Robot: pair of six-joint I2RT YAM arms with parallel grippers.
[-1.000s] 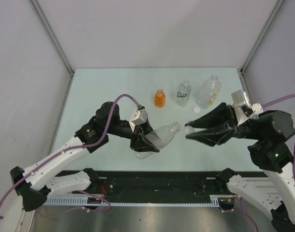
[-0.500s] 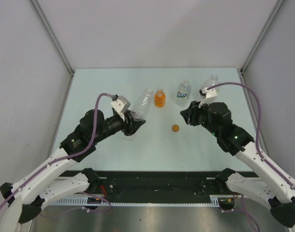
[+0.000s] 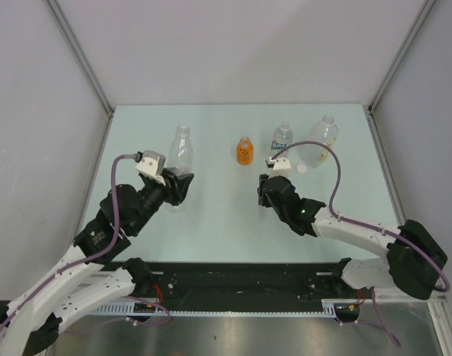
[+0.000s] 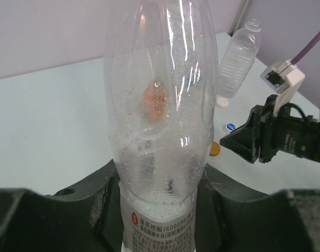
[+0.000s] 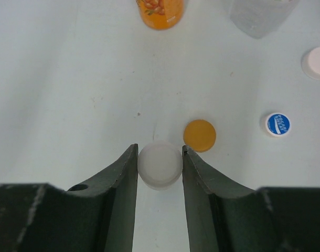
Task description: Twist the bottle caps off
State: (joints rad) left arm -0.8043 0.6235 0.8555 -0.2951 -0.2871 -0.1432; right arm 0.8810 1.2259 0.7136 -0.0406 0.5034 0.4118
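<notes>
A white cap [image 5: 160,167] is being pinched between the two fingers of the right gripper [image 5: 160,152], which is being pointed down at the table [image 3: 218,222]. This cap is being held above the surface, not resting on it. An orange cap [image 5: 199,135] is lying just beside it, to the right in the wrist view. A blue cap [image 5: 278,124] and a second white cap [image 5: 316,62] are lying farther right, both loose on the table.

A clear bottle [image 4: 160,94] is being clamped near its base by the left gripper [image 4: 157,181] at the far left. It is well apart from the orange bottle [image 3: 244,150], the blue-labelled bottle [image 3: 282,141] and the large clear bottle [image 3: 318,141]. Its long axis is being held roughly upright, neck away from the wrist.

With four caps seen off, the unscrewing is judged done. The coming move is likely being decided by the orange cap's closeness to the right fingers as they are opened.
</notes>
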